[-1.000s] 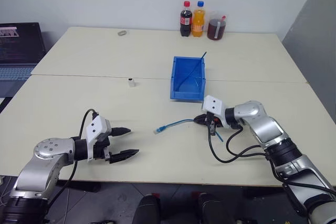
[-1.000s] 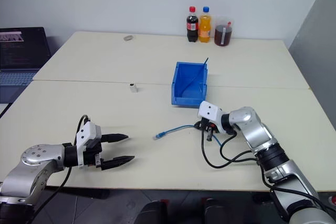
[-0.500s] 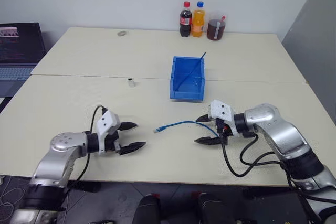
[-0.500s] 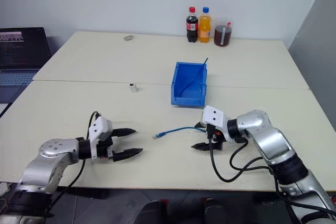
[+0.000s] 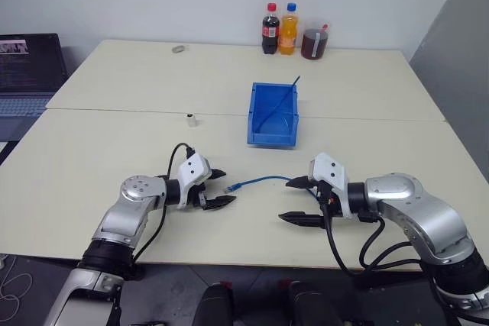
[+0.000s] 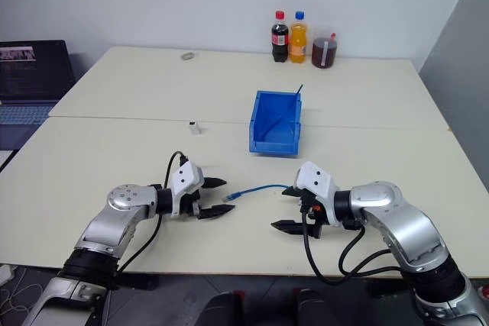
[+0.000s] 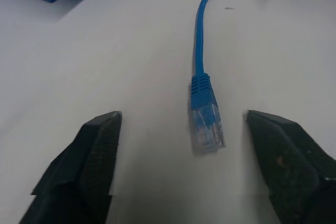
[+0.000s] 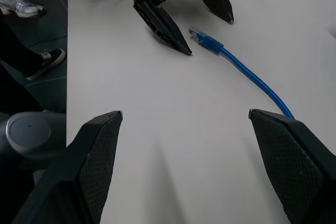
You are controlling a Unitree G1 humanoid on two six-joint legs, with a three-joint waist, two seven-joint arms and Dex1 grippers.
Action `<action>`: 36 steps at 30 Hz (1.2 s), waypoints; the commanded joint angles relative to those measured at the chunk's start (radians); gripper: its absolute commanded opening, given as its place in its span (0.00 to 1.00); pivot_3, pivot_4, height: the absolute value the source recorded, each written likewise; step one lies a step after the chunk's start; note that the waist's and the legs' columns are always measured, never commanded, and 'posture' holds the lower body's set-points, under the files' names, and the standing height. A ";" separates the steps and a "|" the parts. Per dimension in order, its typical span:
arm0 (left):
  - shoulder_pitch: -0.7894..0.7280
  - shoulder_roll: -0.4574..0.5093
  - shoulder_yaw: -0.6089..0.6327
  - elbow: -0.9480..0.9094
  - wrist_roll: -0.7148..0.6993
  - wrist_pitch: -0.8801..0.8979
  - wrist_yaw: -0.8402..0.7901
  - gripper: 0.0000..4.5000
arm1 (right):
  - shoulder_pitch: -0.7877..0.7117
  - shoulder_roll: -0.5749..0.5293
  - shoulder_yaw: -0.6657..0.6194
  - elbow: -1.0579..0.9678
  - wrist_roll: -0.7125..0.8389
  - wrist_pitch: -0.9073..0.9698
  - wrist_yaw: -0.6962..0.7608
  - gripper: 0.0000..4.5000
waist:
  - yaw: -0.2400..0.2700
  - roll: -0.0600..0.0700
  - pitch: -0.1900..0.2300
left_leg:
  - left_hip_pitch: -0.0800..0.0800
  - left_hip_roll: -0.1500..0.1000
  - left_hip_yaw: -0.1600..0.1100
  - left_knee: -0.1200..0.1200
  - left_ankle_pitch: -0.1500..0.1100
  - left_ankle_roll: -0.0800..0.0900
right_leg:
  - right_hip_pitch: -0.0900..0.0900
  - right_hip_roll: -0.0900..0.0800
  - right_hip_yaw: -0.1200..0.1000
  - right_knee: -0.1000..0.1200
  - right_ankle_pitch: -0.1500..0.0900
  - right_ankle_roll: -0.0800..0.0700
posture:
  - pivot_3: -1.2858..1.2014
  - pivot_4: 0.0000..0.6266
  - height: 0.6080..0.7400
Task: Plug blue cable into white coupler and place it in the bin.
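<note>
Left end effector (image 5: pixel 216 188), fingers apart, brackets the clear plug of the blue cable (image 5: pixel 260 182) lying flat on the counter (image 5: pixel 114 143); right end effector (image 5: pixel 302 200) spread wide, empty. Risk: closing fingers may nudge the plug aside. White coupler (image 5: pixel 190 119) sits well apart; bin (image 5: pixel 273 116) beyond.

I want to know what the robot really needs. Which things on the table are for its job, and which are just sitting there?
For the job:
blue cable
white coupler
blue bin

Just lying about:
cola bottle
orange bottle
jug of dark drink
small grey thing
laptop
</note>
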 commanded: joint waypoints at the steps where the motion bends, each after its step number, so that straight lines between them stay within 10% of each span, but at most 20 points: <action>1: 0.038 0.017 -0.058 -0.015 0.047 0.001 -0.022 0.61 | -0.006 -0.021 -0.022 -0.048 0.019 -0.006 -0.022 0.91 | 0.000 0.000 0.000 | 0.000 0.000 0.000 0.000 0.000 0.000 | 0.000 0.000 0.000 0.000 0.000 0.000 | 0.52 0.24 1.00; 13: 0.093 0.046 -0.053 -0.068 0.057 0.005 0.014 0.06 | -0.019 -0.021 -0.024 -0.040 0.021 -0.036 -0.068 0.91 | -0.001 0.000 -0.001 | 0.001 0.001 0.000 0.000 0.000 0.000 | 0.001 0.000 0.000 0.000 0.000 0.000 | 0.52 0.24 1.00; 24: 0.035 -0.090 0.115 -0.176 -0.157 0.039 0.105 0.05 | 0.113 0.110 -0.186 -0.166 0.222 0.084 -0.208 0.91 | 0.002 -0.002 0.000 | -0.002 0.001 -0.002 0.000 0.000 0.000 | 0.000 0.000 -0.002 -0.001 0.000 0.000 | 0.52 0.24 1.00; 36: 0.012 -0.080 0.181 -0.455 -0.544 0.497 0.097 0.05 | 0.126 0.393 -0.268 -0.133 0.410 0.162 -0.460 0.91 | -0.017 -0.003 0.000 | -0.001 0.001 -0.003 0.000 0.000 0.000 | 0.000 0.001 -0.002 0.000 0.000 0.000 | 0.52 0.24 1.00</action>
